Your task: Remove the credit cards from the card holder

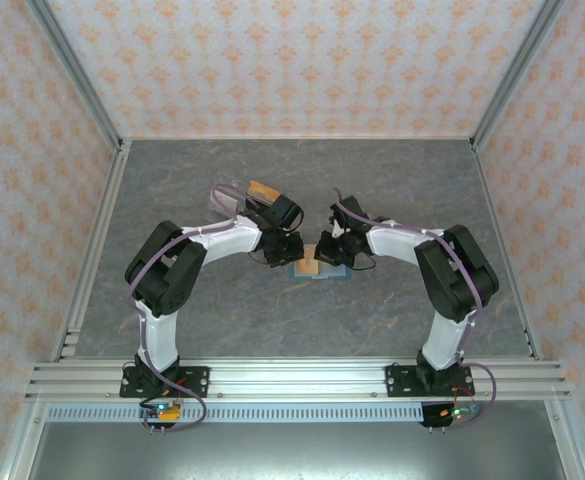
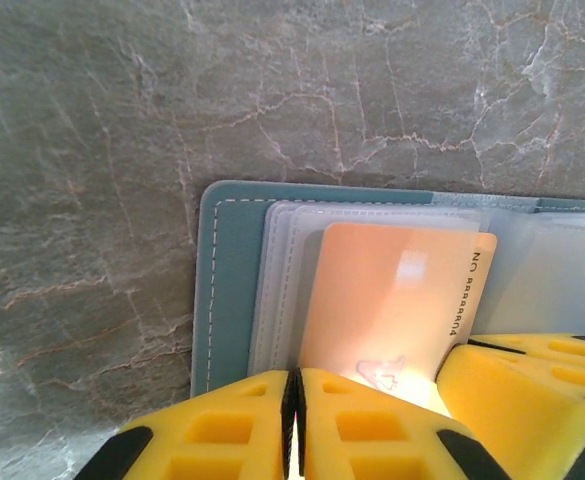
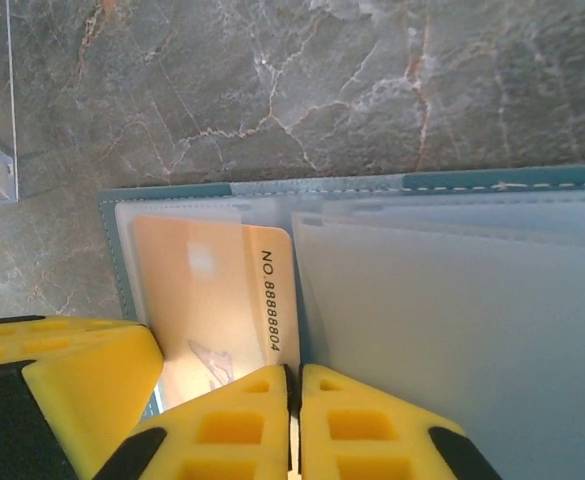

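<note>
Right gripper (image 3: 294, 420) crowds card holder (image 2: 234, 290) beside left gripper (image 2: 294, 425)

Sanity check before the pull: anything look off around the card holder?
Nothing spilled or damaged. One oddity: the left end effector and right end effector, both shut, crowd the same orange card in the open card holder, close together.

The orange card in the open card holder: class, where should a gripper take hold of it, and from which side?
Pinch the orange card by its right long edge, coming in low from the right. It lies flat in a clear pocket of the card holder whose far end looks closed, so it probably slides out sideways, to the right.
</note>
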